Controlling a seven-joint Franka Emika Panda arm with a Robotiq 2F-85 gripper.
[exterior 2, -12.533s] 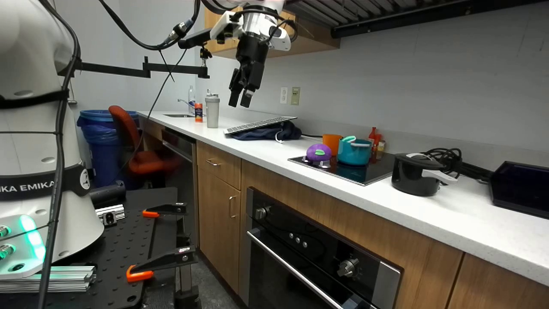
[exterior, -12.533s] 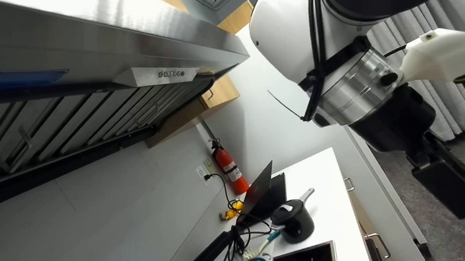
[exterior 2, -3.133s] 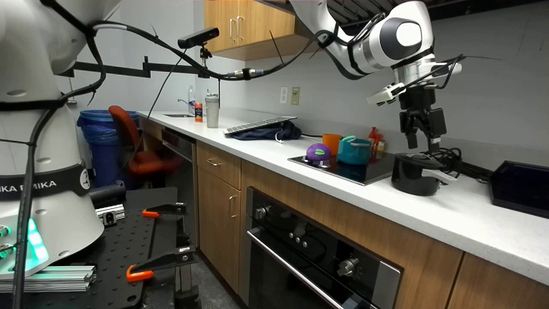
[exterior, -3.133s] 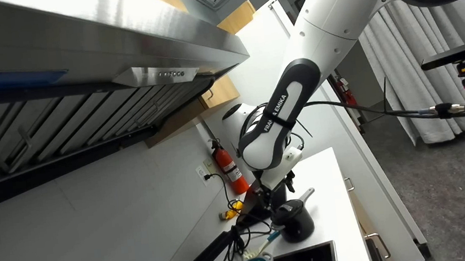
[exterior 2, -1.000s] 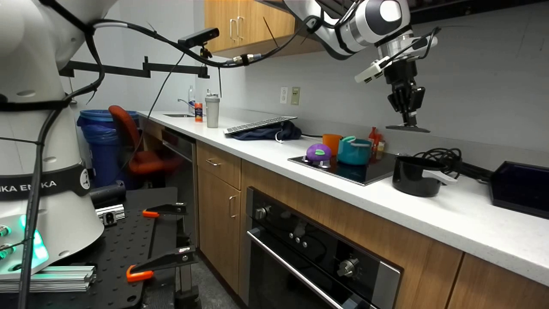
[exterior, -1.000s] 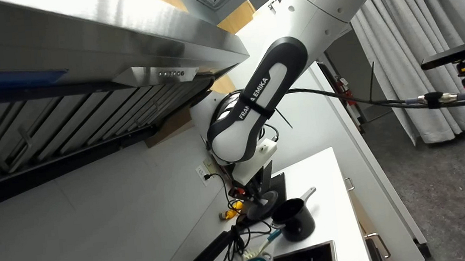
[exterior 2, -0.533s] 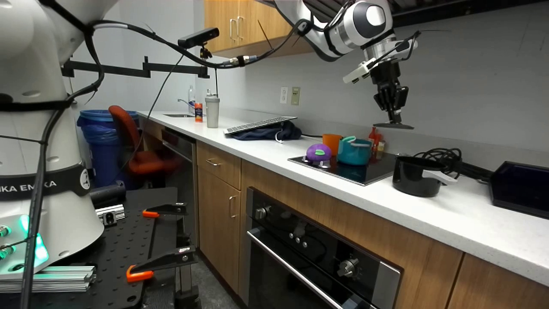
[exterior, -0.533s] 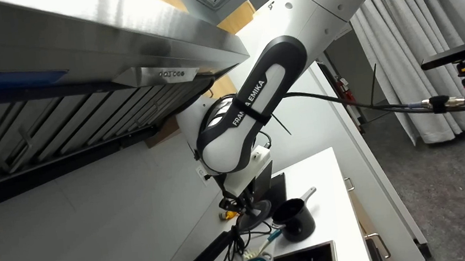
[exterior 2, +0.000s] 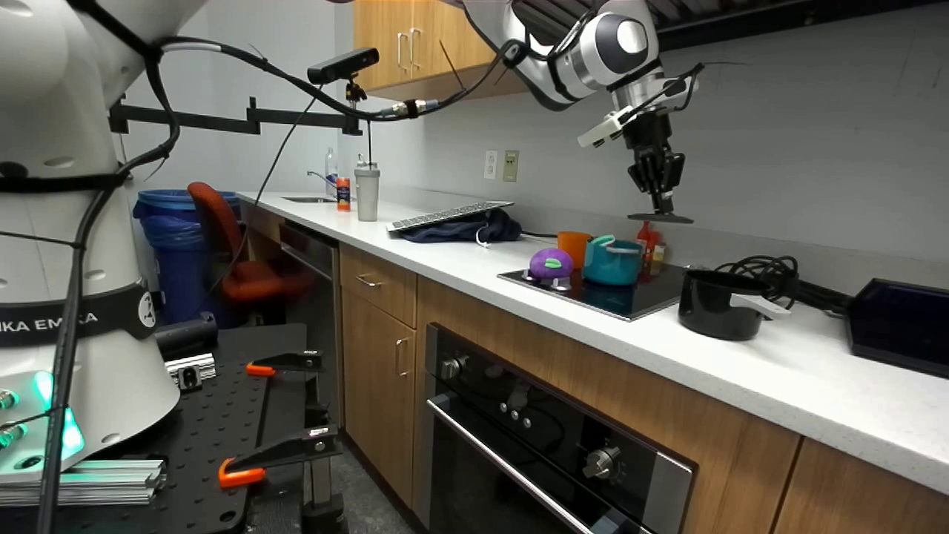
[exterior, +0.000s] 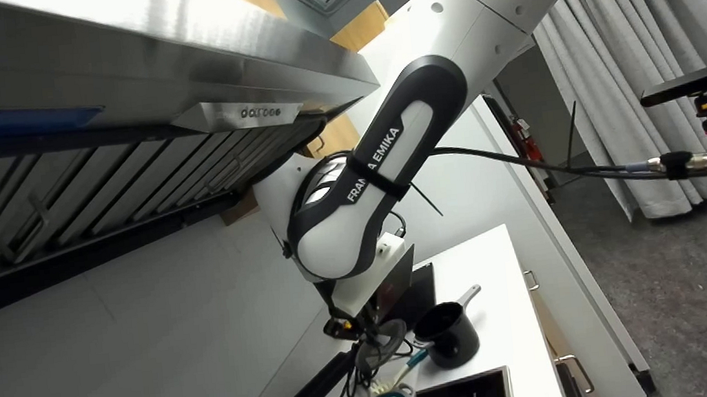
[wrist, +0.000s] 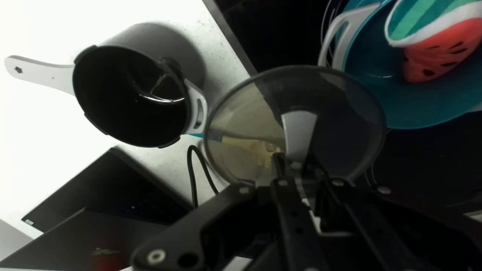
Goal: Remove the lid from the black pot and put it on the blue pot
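Note:
My gripper (wrist: 295, 162) is shut on the grey handle (wrist: 299, 130) of the round glass lid (wrist: 342, 113). In an exterior view the lid (exterior 2: 660, 218) hangs roughly level in the air, above and behind the cooktop, between the two pots. The black pot (exterior 2: 715, 311) stands uncovered on the counter, its dark inside showing in the wrist view. On the cooktop the blue pot (exterior 2: 610, 267), teal with pale handles, is uncovered too. A watermelon-patterned cloth (wrist: 437, 56) sticks up out of it. In the wrist view the lid's edge comes close to the blue pot's near handle (wrist: 335, 41).
A purple round object (exterior 2: 551, 263), an orange cup (exterior 2: 574, 247) and red bottles (exterior 2: 647, 236) crowd round the blue pot. Coiled cables (exterior 2: 771, 271) lie behind the black pot, and a dark laptop (exterior 2: 901, 326) stands beyond it. The range hood (exterior: 185, 65) overhangs the counter.
Several seconds ago the lid sat on the black pot with my gripper open above it. It has since been gripped, lifted off, and over the last second carried sideways toward the blue pot.

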